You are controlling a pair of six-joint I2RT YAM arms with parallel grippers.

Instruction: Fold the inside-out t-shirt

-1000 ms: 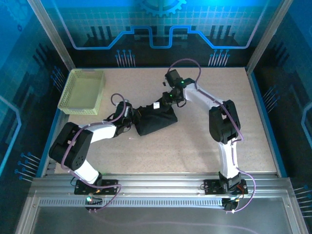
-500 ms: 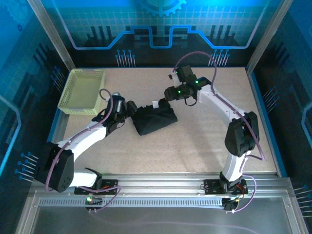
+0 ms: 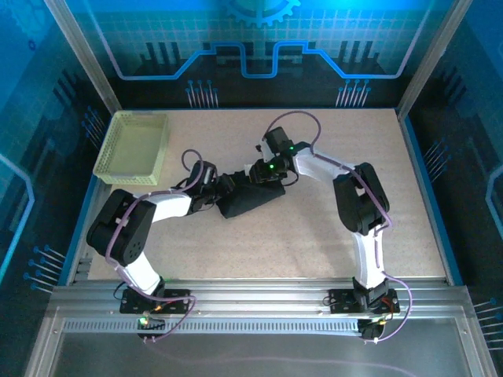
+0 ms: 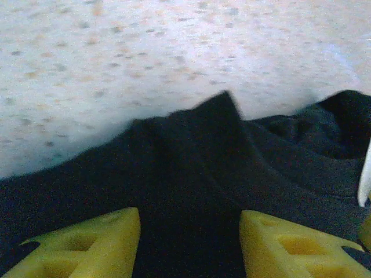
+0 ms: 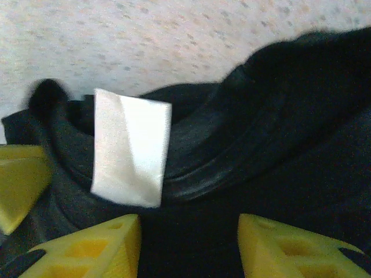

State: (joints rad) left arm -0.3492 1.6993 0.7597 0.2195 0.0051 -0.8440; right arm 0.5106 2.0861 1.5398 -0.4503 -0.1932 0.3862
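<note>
The left gripper (image 4: 189,226) sits low on the left end of the black t-shirt (image 3: 253,201), its yellow fingers (image 4: 87,243) apart with flat cloth lying in the gap. The right gripper (image 5: 188,229) is down on the shirt's far edge, fingers also apart over dark fabric, just beside the white tag (image 5: 130,147), which stands up from a rolled hem. The shirt lies folded in a small packet near the middle of the speckled table (image 3: 314,236), between the two grippers. The pale mesh basket (image 3: 134,145) sits well apart at the far left corner
</note>
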